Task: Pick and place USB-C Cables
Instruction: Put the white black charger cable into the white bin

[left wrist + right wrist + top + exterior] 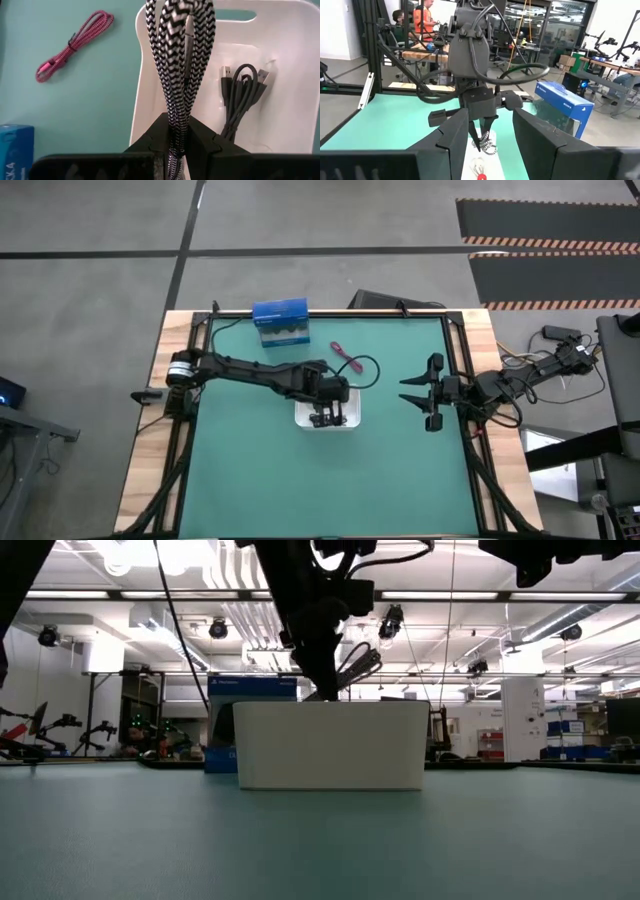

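1. Left gripper (pixel 328 418) poised over the white tray (pixel 352 420) near the middle of the green table (pixel 250 470), arm reaching in from the left edge.
2. Fingers (pixel 150 145) clenched on a black-and-white braided cable (pixel 179 55), folded in long loops and held above the tray's rim in the left wrist view.
3. Same bundle (pixel 352 668) seen from table height, hanging just above the tray (pixel 330 745), clear of its top edge.
4. Black cable (pixel 241 97) already lying inside the tray (pixel 290 60), coiled loosely with both plugs showing, close to one wall.
5. Magenta-red cable (pixel 345 359) resting on the table behind the tray, toward the far edge, apart from both tray and box; also visible on the mat in the left wrist view (pixel 72 44).
6. Blue box (pixel 280 321) standing at the far edge of the table, left of centre, well apart from the tray; shown behind the tray in the low view (pixel 222 730).
7. Right gripper (pixel 420 393) waiting near the right edge of the table, fingers partly open, holding nothing, pointed toward the tray.
8. Right wrist view: own fingers (pixel 455 132) parted, with the left arm and its dangling cable (pixel 487 142) between them.
9. People at workbenches (pixel 425 22) in the room beyond the table.
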`<action>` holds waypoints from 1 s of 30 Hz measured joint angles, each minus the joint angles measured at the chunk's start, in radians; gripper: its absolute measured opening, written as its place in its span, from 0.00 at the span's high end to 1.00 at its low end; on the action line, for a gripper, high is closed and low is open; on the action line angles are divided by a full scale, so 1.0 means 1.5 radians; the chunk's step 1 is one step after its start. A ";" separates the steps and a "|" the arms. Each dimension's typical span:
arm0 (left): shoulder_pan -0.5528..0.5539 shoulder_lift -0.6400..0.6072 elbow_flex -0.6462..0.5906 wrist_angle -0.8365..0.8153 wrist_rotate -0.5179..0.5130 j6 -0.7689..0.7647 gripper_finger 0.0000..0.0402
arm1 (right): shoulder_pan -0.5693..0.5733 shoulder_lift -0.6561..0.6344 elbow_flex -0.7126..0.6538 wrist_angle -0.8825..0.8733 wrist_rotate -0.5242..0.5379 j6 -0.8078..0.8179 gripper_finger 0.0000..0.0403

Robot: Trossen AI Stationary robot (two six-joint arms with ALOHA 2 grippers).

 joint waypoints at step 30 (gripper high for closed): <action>0.000 0.001 -0.090 0.072 0.036 -0.013 0.94 | 0.000 0.000 0.000 -0.007 0.017 0.000 0.64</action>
